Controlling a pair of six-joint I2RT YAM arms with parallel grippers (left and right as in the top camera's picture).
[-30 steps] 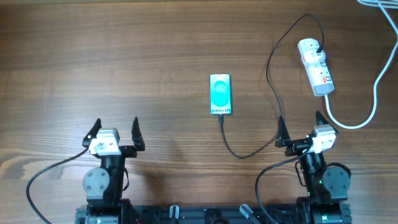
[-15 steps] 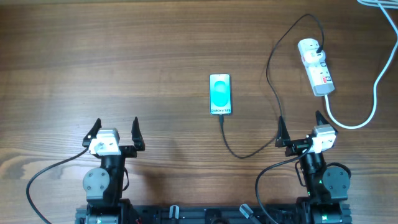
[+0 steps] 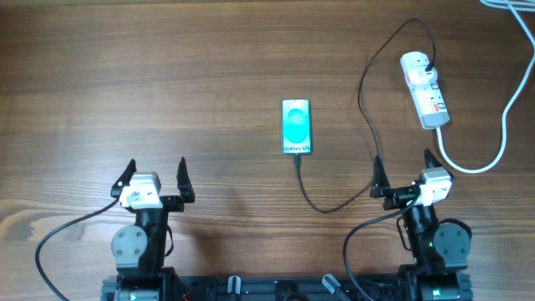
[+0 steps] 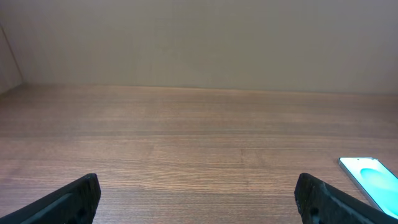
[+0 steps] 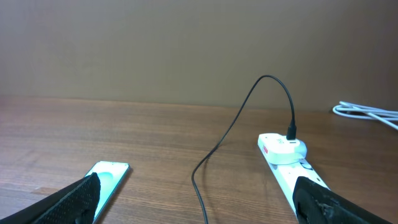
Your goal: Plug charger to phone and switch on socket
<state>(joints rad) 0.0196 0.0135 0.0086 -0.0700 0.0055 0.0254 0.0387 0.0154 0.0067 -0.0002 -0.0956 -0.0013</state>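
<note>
Overhead, we see the phone [image 3: 296, 126], a flat glossy rectangle with rounded corners and a turquoise screen, lying mid-way across the matte, fine-grained wooden table [image 3: 167, 75]. The charger [image 3: 360, 92], a thin, limp black cable, loops from a rounded white adapter [image 3: 414, 63] on the socket [image 3: 425, 90], a smooth white plastic oblong at the far right. It curves round to the phone's near short edge; whether its tip is seated we cannot tell. A thicker white cord [image 3: 504, 125] bends away from the socket. The left gripper [image 3: 156, 164] and right gripper [image 3: 402, 157] both spread their dark pointed fingers wide, holding nothing.
</note>
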